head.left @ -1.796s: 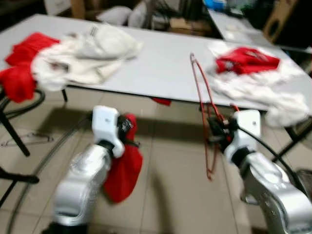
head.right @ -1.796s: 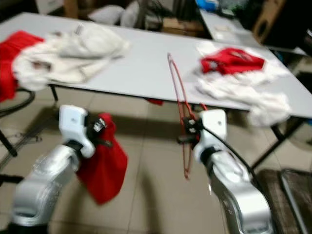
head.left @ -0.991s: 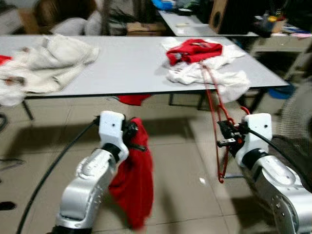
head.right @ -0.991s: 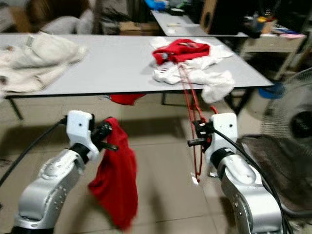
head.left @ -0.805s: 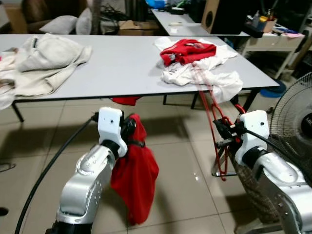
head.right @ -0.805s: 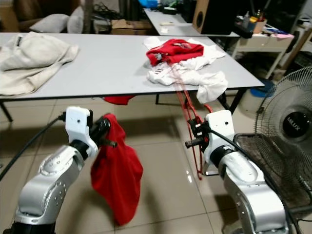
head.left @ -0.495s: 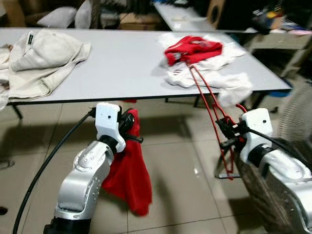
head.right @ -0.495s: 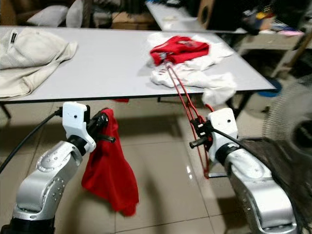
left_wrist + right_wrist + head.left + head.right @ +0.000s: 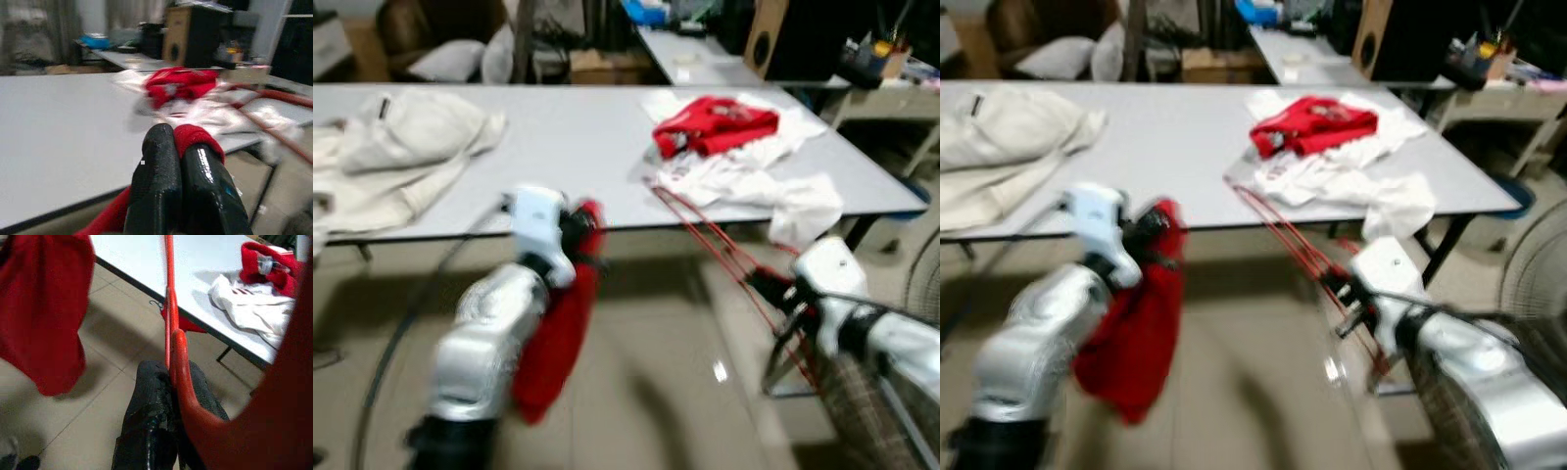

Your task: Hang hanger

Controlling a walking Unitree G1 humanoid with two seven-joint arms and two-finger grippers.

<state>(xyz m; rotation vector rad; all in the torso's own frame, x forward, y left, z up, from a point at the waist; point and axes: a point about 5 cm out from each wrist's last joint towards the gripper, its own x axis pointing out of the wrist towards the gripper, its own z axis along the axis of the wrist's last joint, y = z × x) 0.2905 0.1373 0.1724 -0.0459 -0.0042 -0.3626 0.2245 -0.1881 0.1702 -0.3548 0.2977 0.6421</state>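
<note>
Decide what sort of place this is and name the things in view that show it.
Probably a workroom or lab, not a lived-in home: long grey tables heaped with clothes, a speaker on a desk behind, a standing fan on the tiled floor.

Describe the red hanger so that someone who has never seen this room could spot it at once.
Start at the long grey table and drop to the floor side in front of it, where the right gripper is shut on the red hanger. It is a thin wire frame slanting up toward the table edge, unlike the soft red cloth hanging from the left gripper.
</note>
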